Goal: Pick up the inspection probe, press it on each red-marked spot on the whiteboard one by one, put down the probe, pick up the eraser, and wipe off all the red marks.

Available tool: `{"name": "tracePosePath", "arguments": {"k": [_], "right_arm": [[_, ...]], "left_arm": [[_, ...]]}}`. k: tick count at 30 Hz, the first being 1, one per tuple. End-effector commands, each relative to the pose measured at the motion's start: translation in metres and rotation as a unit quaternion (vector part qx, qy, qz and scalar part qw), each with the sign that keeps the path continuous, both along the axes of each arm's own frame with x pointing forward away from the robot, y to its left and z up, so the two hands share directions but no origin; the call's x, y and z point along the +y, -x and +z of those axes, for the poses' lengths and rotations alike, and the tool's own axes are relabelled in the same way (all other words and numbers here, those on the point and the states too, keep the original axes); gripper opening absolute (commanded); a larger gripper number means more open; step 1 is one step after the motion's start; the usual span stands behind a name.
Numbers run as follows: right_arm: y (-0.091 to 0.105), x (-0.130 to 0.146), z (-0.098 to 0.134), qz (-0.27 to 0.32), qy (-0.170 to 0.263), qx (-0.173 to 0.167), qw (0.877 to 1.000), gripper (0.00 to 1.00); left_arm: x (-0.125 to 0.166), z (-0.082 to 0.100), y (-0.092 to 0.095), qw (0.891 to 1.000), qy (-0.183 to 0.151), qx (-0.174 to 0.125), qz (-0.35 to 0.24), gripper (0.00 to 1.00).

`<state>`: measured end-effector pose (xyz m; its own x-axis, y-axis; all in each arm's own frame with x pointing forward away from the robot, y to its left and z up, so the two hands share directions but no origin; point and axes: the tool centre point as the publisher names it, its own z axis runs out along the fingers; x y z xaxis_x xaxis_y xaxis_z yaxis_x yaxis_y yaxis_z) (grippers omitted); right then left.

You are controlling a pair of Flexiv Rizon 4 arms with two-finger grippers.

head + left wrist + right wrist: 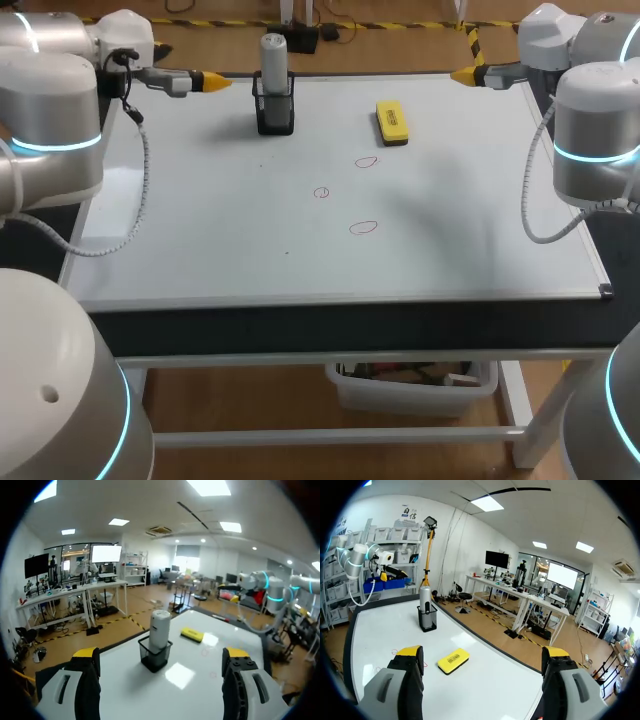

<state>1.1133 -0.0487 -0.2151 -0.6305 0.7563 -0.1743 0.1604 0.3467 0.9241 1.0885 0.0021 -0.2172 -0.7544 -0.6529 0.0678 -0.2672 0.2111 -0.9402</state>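
Left gripper (161,656) and right gripper (482,653) are being held released, empty; inspection probe (273,55) is likely best gripped above black holder (275,115) rim, lifted straight up.

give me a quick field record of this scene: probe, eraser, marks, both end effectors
probe: upright in black holder, far side of whiteboard
eraser: flat on board, apart from holder, toward right arm's side
red marks: three small loops, mid-board, unwiped
left end effector: open, empty, far left edge
right end effector: open, empty, far right corner
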Motion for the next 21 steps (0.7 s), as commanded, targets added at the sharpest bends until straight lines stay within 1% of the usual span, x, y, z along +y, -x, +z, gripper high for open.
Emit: {"name": "tracePosePath", "arguments": {"k": [1, 3, 4, 5, 6, 7, 9, 12, 15, 17, 21], "right_arm": [[0.0, 0.0, 0.0, 0.001, 0.0, -0.001, 1.0, 1.0], [0.0, 0.0, 0.0, 0.001, 0.0, -0.001, 1.0, 1.0], [0.0, 0.0, 0.0, 0.001, 0.0, -0.001, 1.0, 1.0], [0.0, 0.0, 0.0, 0.001, 0.0, -0.001, 1.0, 1.0], [0.0, 0.0, 0.0, 0.001, 0.0, -0.001, 1.0, 1.0], [0.0, 0.0, 0.0, 0.001, 0.0, -0.001, 1.0, 1.0], [0.0, 0.0, 0.0, 0.001, 0.0, -0.001, 1.0, 1.0], [0.0, 0.0, 0.0, 0.001, 0.0, -0.001, 1.0, 1.0], [0.0, 0.0, 0.0, 0.001, 0.0, -0.001, 1.0, 1.0], [0.0, 0.0, 0.0, 0.001, 0.0, -0.001, 1.0, 1.0], [0.0, 0.0, 0.0, 0.001, 0.0, -0.001, 1.0, 1.0]], "left_arm": [[-0.006, -0.012, -0.024, 0.996, 0.007, -0.011, -0.088, 1.0], [-0.009, -0.014, -0.03, 0.994, 0.014, -0.022, -0.11, 1.0], [-0.011, -0.014, -0.032, 0.992, 0.026, -0.028, -0.12, 1.0], [-0.012, -0.015, -0.035, 0.991, 0.031, -0.034, -0.127, 1.0], [-0.015, -0.015, -0.037, 0.99, 0.031, -0.038, -0.135, 1.0], [-0.017, -0.016, -0.038, 0.987, 0.045, -0.047, -0.147, 1.0], [-0.02, -0.017, -0.042, 0.984, 0.06, -0.055, -0.16, 1.0], [-0.025, -0.02, -0.046, 0.977, 0.093, -0.066, -0.183, 1.0], [-0.029, -0.027, -0.051, 0.969, 0.124, -0.07, -0.2, 1.0], [-0.032, -0.031, -0.053, 0.966, 0.138, -0.072, -0.205, 1.0], [-0.045, -0.037, -0.058, 0.961, 0.146, -0.069, -0.226, 1.0]]}}
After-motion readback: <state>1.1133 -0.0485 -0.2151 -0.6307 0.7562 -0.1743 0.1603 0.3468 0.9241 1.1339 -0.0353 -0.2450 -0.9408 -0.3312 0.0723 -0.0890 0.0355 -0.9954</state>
